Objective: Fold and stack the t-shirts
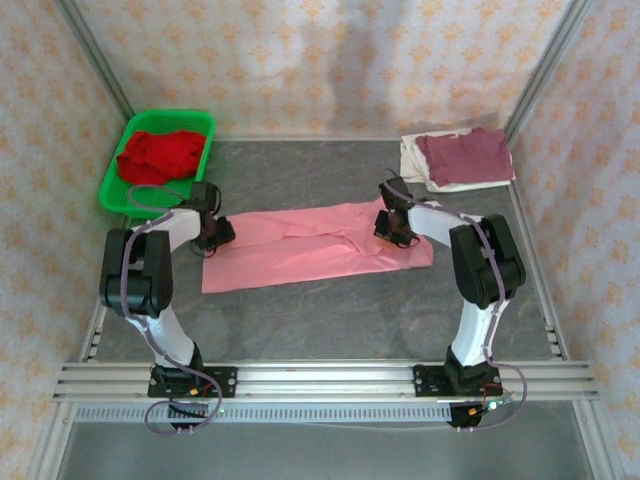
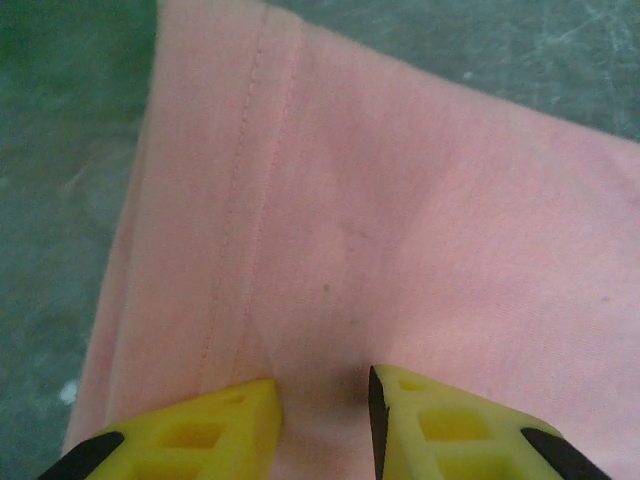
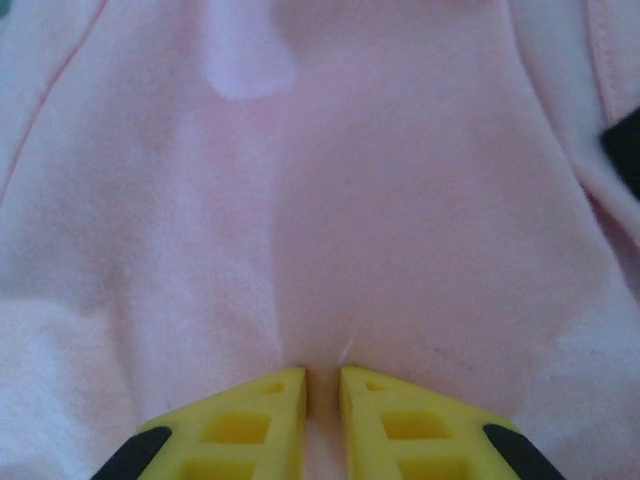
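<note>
We see one container, a green basket, standing at the far left corner of the worktop. A red shirt lies crumpled inside it and covers most of its floor. The basket holds that shirt alone, as far as we can make out.

At the far right corner, a maroon shirt lies folded flat on top of an off-white shirt. The paler cloth shows along the stack's left and near sides.

Across the middle of the worktop a pink shirt lies as a long band, running from near the basket toward the right side.

The left gripper sits at the band's left end, just in front of the basket. In the left wrist view its yellow fingers stand a narrow way apart, with the hemmed cloth showing in the gap.

The right gripper is down over the middle of the band's width near its right end. In the right wrist view its fingers are nearly together, with pink cloth showing in the small gap between them.
</note>
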Robot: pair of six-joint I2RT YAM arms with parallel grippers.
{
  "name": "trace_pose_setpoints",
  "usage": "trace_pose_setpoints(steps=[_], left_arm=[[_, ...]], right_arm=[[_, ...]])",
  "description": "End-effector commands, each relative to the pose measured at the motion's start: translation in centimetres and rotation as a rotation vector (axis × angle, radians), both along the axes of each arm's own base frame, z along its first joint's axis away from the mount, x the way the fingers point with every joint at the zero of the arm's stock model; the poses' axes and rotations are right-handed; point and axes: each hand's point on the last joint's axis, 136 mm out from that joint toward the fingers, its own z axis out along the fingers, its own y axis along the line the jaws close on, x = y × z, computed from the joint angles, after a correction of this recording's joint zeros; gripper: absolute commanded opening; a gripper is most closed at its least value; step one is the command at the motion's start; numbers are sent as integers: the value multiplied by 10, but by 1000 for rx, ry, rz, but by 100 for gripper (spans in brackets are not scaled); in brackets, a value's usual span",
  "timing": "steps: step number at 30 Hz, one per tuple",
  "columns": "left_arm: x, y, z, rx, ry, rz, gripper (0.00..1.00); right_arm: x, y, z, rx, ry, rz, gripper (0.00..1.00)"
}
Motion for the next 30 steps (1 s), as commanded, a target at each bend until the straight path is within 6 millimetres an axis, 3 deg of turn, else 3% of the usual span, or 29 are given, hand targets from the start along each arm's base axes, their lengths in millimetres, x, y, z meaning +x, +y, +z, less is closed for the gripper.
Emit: trace_pose_setpoints(steps=[1, 6, 11, 16, 21, 25, 27, 30], left_arm=[[-58, 1, -21, -68, 117, 87, 32], [-108, -4, -11, -73, 150, 91, 31], [-149, -21, -10, -135, 178, 89, 30], [-144, -63, 16, -194, 97, -35, 27], [-130, -86, 79, -213, -36, -156, 28], [-101, -101, 120, -262, -182, -218, 31], [-82, -98, 123, -209, -187, -247, 31], [-49, -87, 111, -96, -162, -254, 27]], right_arm=[[8, 1, -27, -28, 76, 0, 18], [59, 10, -28, -16, 52, 18, 19], [105, 16, -23, -9, 17, 46, 22], [134, 23, 25, -3, -83, 110, 26], [122, 20, 86, 15, -183, 105, 32], [103, 7, 95, 16, -209, 40, 35], [97, 8, 89, 44, -211, 14, 34], [97, 15, 76, 78, -199, 1, 29]])
